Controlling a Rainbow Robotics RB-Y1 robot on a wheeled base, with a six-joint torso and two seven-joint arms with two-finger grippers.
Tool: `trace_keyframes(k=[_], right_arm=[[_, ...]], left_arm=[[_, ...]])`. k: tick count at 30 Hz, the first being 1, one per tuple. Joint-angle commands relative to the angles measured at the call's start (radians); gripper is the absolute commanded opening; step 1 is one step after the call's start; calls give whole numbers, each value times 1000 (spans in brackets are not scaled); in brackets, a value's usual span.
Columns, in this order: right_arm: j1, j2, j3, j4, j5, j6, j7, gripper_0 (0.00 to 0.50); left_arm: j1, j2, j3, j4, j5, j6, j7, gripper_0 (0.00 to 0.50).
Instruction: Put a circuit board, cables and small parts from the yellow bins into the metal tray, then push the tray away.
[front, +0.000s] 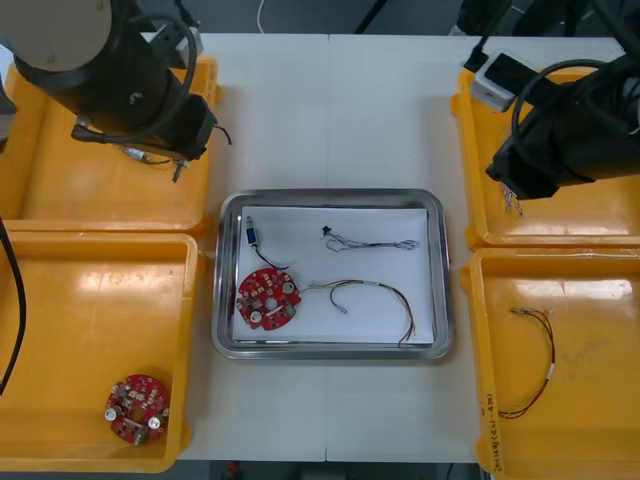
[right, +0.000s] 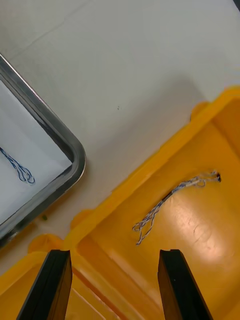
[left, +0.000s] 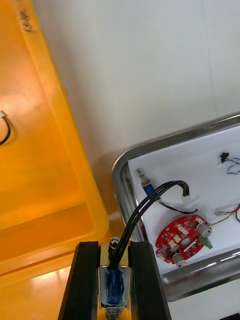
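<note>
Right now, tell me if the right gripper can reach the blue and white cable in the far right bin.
Probably yes: the right gripper hangs open over that yellow bin, and the twisted blue and white cable lies bare just beyond its fingers. The left gripper grips a small blue part with black wires.

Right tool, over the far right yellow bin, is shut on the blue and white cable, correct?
No. The right wrist view shows the right tool open over the far right yellow bin, the blue and white cable lying loose in it.

Circuit board (front: 268, 298) and cables (front: 380, 244) in metal tray (front: 330, 195) between yellow bins (front: 100, 190)
</note>
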Motion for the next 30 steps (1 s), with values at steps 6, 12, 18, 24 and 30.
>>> trace_keyframes(k=[6,12,18,24,30], right_arm=[[146,-92,-187,-43,-71,3,-259,500],[216,-115,-258,-49,-77,3,-313,500],[337,-132,-336,-101,-84,3,-325,500],[417,-133,-391,-150,-92,3,-344,500],[483,-123,-425,-159,-109,3,-390,500]], left_arm=[[0,-53,-169,-57,-45,-23,198,1],[0,-86,-275,-50,-90,-77,293,0],[0,-115,-361,4,-116,-170,339,0],[0,-147,-426,98,-148,-265,354,2],[2,-162,-470,159,-162,-319,360,1]])
